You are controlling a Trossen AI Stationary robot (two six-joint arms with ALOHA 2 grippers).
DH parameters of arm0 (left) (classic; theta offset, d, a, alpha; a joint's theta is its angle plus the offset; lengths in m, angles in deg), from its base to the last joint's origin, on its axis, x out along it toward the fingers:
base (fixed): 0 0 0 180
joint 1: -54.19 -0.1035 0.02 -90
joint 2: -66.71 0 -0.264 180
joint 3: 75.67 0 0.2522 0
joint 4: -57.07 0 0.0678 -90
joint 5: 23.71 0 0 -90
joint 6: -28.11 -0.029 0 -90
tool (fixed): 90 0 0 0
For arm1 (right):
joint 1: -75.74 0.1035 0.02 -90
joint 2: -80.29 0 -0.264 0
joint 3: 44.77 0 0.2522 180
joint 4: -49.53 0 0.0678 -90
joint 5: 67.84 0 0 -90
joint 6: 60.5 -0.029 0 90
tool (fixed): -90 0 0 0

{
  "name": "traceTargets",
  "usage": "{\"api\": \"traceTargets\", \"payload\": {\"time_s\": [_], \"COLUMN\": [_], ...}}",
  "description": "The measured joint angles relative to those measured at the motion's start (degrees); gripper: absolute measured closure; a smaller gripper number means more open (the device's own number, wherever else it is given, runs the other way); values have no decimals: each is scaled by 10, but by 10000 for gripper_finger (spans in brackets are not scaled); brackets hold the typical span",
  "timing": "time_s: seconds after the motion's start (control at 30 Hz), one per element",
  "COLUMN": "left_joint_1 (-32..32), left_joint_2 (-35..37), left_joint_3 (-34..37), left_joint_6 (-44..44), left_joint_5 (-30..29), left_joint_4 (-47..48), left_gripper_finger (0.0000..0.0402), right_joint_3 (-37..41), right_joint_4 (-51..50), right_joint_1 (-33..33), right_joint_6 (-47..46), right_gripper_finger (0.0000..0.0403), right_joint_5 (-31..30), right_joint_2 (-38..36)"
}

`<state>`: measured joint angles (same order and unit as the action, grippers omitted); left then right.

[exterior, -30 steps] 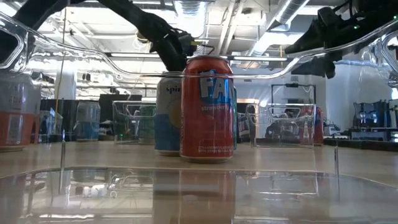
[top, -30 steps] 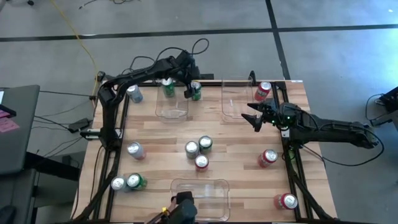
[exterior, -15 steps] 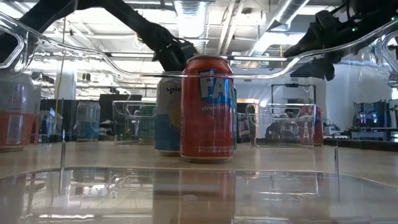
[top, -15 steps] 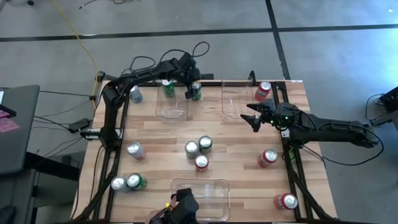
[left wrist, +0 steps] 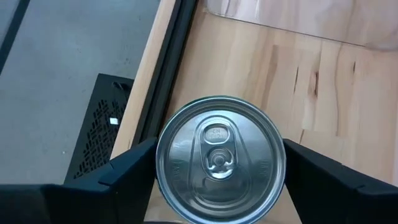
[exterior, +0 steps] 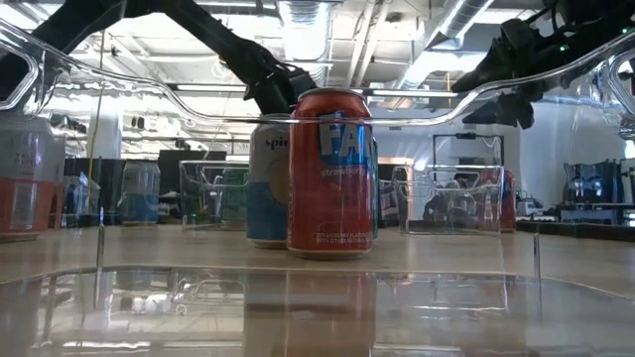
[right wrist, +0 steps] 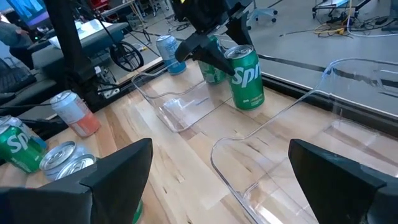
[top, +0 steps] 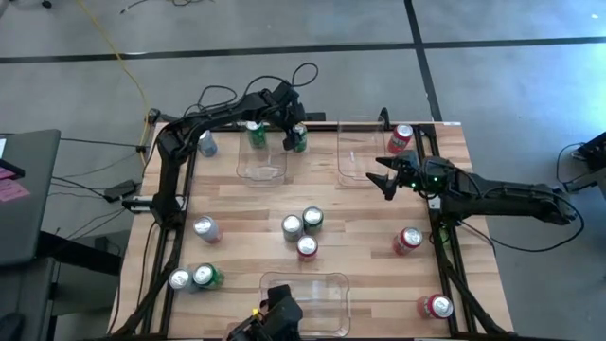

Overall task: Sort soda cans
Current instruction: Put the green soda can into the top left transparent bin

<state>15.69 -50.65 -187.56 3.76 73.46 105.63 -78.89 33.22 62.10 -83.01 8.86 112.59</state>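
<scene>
L tool (left wrist: pixel 217 180) straddles green can (top: pixel 298 139) at far edge, contact unclear; R tool (top: pixel 386 177) open.

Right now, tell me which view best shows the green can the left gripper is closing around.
The left wrist view: the green can fills it, silver top between both fingers. The high view shows it small under the left gripper; the right wrist view shows its side; the low view hides it.
</scene>
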Motion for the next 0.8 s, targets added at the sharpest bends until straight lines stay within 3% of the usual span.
{"api": "traceTargets", "payload": {"time_s": [0.17,0.33,0.53,0.8], "left_joint_1": [5,23,41,37], "left_joint_2": [-1,1,4,62], "left_joint_3": [-26,-109,-193,-196], "left_joint_6": [25,24,26,56], "left_joint_5": [-28,-86,-90,-114], "left_joint_4": [34,117,219,248], "left_gripper_finger": [107,107,107,107], "right_joint_3": [0,0,0,0], "right_joint_4": [0,0,-7,-26], "right_joint_1": [0,0,3,13], "right_joint_6": [0,0,0,0], "right_gripper_finger": [7,7,7,7], "right_joint_5": [-3,-3,-3,-3], "right_joint_2": [0,0,0,0]}}
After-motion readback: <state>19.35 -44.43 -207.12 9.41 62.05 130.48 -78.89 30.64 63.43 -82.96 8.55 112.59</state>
